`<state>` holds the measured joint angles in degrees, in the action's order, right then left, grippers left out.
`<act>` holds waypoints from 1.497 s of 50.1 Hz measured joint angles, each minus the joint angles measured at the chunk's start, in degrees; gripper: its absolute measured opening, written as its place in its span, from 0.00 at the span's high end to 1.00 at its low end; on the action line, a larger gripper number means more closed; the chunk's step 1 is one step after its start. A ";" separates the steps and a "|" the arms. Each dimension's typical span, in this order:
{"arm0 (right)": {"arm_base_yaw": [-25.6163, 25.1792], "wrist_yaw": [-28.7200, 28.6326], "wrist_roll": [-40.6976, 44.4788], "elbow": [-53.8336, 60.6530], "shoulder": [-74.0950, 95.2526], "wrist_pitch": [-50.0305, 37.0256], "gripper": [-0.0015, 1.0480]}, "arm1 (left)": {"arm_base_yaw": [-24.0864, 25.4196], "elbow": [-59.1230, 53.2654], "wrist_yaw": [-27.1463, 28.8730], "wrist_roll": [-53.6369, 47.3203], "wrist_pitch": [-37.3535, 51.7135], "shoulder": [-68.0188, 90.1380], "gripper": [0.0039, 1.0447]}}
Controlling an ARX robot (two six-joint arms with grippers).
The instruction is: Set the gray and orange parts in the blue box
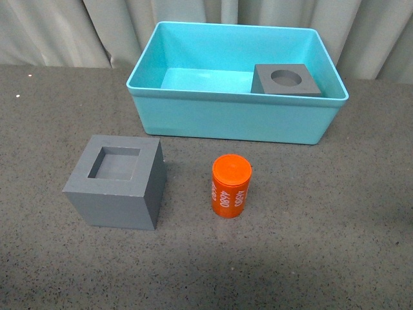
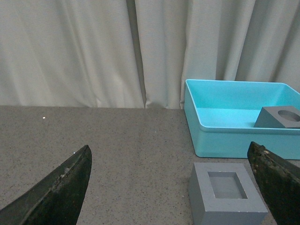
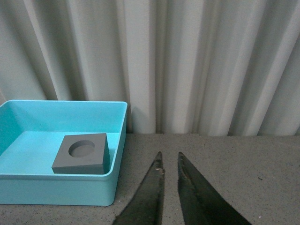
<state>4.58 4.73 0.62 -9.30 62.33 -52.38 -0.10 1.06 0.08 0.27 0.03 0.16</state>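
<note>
The gray cube with a round recess lies inside the blue box, at its right end, tilted against the wall. The gray cube with a square recess stands on the table in front of the box, to the left. The orange cylinder with white numerals stands upright to its right. Neither gripper shows in the front view. My left gripper is open and empty, the square-recess cube near its right finger. My right gripper is slightly open and empty, right of the box.
The table is dark speckled gray. A pale curtain hangs close behind the box along the table's far edge.
</note>
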 joint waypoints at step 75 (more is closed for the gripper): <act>-0.13 -0.28 -0.20 0.11 -0.55 0.02 0.09 | -8.09 38.01 -1.49 8.81 7.72 98.84 0.07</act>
<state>4.45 4.45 0.43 -9.19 61.78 -52.36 -8.19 39.07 -1.41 9.08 7.75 99.00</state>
